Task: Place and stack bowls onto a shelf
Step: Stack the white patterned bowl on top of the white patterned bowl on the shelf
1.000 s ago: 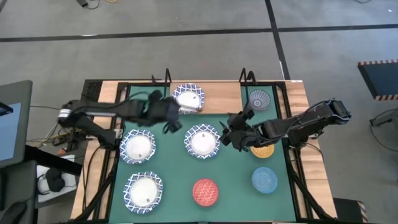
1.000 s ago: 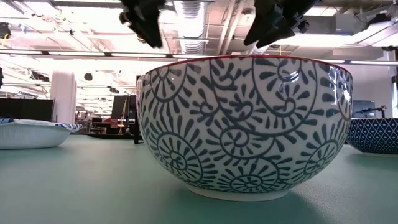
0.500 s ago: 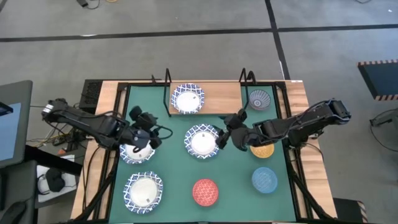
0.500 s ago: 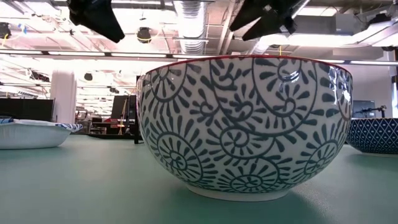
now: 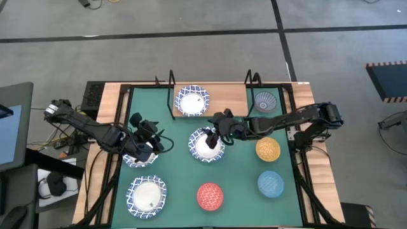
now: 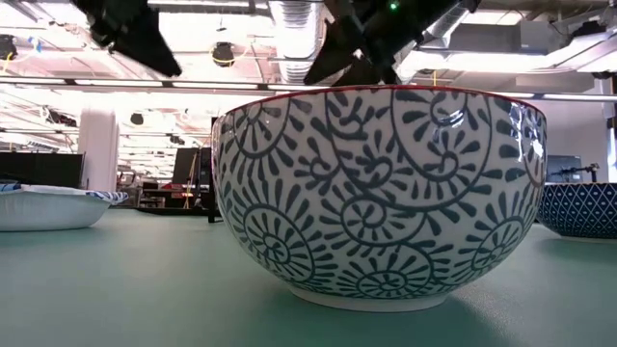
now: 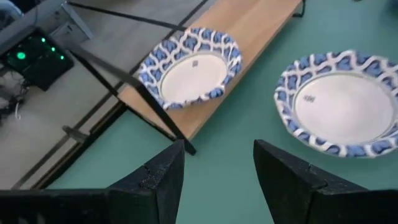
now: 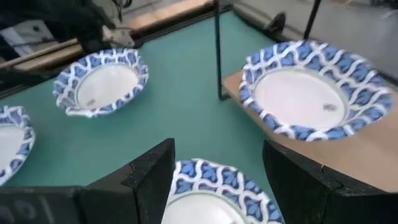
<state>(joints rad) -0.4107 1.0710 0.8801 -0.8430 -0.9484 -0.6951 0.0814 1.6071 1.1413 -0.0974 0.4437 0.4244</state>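
The shelf (image 5: 222, 97) is a light wooden board on a black wire frame at the table's far side. One white blue-rimmed bowl (image 5: 193, 102) (image 7: 189, 65) (image 8: 308, 93) rests on it. My left gripper (image 5: 149, 137) (image 7: 217, 168) is open and hangs over the left white bowl (image 5: 138, 154) (image 8: 102, 81). My right gripper (image 5: 213, 135) (image 8: 217, 168) is open above the centre white bowl (image 5: 206, 145) (image 7: 342, 102) (image 8: 214, 190). In the low view the red bowl (image 6: 376, 193) fills the foreground, and both grippers show at the top.
A fourth white bowl (image 5: 147, 194), the red bowl (image 5: 210, 195), the light blue bowl (image 5: 270, 183) and the yellow-orange bowl (image 5: 268, 149) stand on the green mat (image 5: 175, 175). The grey-blue bowl (image 5: 266, 102) stands at the far right, beside the shelf's black posts (image 5: 249, 79).
My left gripper has drawn back from the shelf bowl toward the table's left and near side, and now hangs over the left white bowl. My right gripper has travelled toward the table's left, from beside the yellow-orange bowl to above the centre white bowl. The bowls have stayed put.
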